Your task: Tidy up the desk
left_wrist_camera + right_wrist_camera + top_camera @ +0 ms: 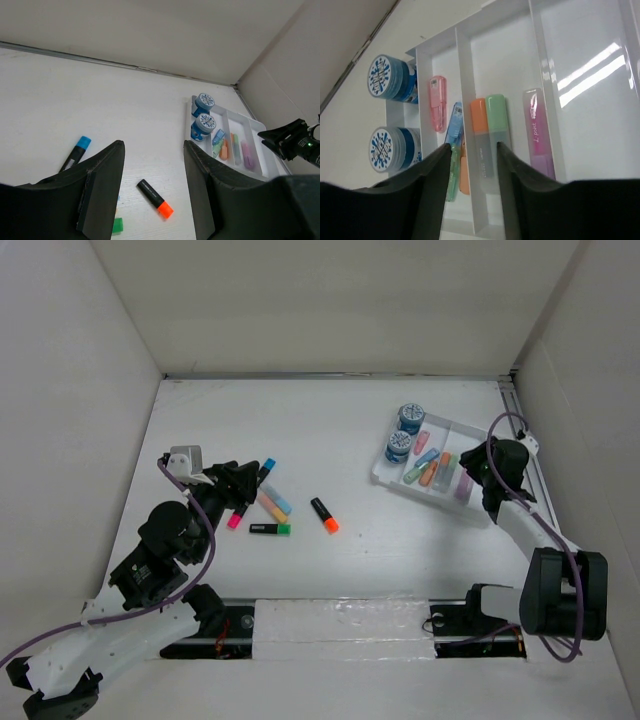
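A: Your desk (330,430) is the flat matte white top that fills the overhead view, walled in white on three sides. Slim, blocky markers lie loose on its left half: an orange-capped marker (324,514), a green-capped marker (270,529), a pink-tipped marker (237,519) and a blue-capped marker (266,471), all with black barrels.

B: You also have two pastel markers (273,504) lying side by side just beside your left gripper (248,482). Its dark matte fingers (102,190) are partly open with nothing between them. In the wrist view bare desk, the orange-capped marker and a green cap show through the gap.

A: You can tell that gripper is not touching the pink-tipped marker, because its fingers are well above the desk.

B: On the right half sits a glossy white plastic tray (462,433), split by thin walls into long slots. Two round blue tubs (411,417) with patterned lids stand upright at its left end, close together.

A: Your right gripper (471,150) hangs over that tray, fingers parted and holding nothing. Past them you see an orange highlighter (479,125) and a mint green highlighter (496,117) lying side by side, with a translucent purple highlighter (536,125) just beside them. A pink highlighter (437,102) and a blue highlighter (454,125) lie in the slot next to the tubs.
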Robot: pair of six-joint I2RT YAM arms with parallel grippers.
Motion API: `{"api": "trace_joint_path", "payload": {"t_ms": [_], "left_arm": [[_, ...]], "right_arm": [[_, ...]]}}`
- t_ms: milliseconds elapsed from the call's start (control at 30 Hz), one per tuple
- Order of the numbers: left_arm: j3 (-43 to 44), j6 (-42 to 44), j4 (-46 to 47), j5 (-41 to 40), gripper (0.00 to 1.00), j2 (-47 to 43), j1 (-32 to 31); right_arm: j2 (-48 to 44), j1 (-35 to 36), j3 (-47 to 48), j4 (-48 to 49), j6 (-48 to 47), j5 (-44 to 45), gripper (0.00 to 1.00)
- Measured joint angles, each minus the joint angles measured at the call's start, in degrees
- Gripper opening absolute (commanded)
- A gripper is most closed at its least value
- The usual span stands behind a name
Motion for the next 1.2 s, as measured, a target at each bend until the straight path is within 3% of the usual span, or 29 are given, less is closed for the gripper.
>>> {"api": "trace_joint_path", "payload": {"t_ms": [33, 67, 100, 233, 333, 400, 433, 467, 567, 800, 1200], "left_arm": [[0.00, 0.00, 0.00, 0.00, 0.47, 0.00, 0.00], [0.00, 0.00, 0.00, 0.00, 0.47, -0.02, 0.00], [0.00, 0.00, 0.00, 0.00, 0.47, 0.00, 0.00], [0.00, 0.00, -0.02, -0.02, 0.47, 0.00, 0.00], [0.00, 0.00, -0.02, -0.02, 0.47, 0.00, 0.00], [0.00, 0.00, -0.02, -0.07, 0.47, -0.02, 0.00], [0.00, 0.00, -0.02, -0.11, 0.47, -0.02, 0.00], [0.00, 0.00, -0.02, -0.15, 0.47, -0.04, 0.00], [0.00, 0.00, -0.02, -0.44, 0.47, -0.26, 0.00], [0.00, -0.02, -0.04, -0.68, 0.47, -0.90, 0.00], [0.00, 0.00, -0.04, -0.63, 0.47, -1.16, 0.00]], "right_arm": [[-0.04, 0.04, 0.00, -0.02, -0.17, -0.63, 0.35], [-0.15, 0.35, 0.00, 0.15, -0.37, -1.25, 0.14], [-0.37, 0.81, 0.00, 1.01, -0.42, -3.34, 0.00], [-0.90, 8.37, 0.46, 2.16, -1.01, -5.53, 0.00], [3.58, 21.29, 5.07, 2.23, -2.60, -7.41, 0.00], [8.33, 30.51, 9.62, 2.21, -3.96, -8.09, 0.06], [10.67, 35.06, 11.78, 2.25, -4.46, -8.04, 0.14], [12.96, 39.23, 13.94, 2.10, -5.18, -7.37, 0.35], [19.89, 49.42, 20.22, 1.88, -7.39, -5.20, 0.54], [35.63, 61.61, 34.60, -3.17, -11.23, 0.85, 0.51], [49.72, 64.22, 49.96, -14.03, -14.27, 10.73, 0.48]]}}
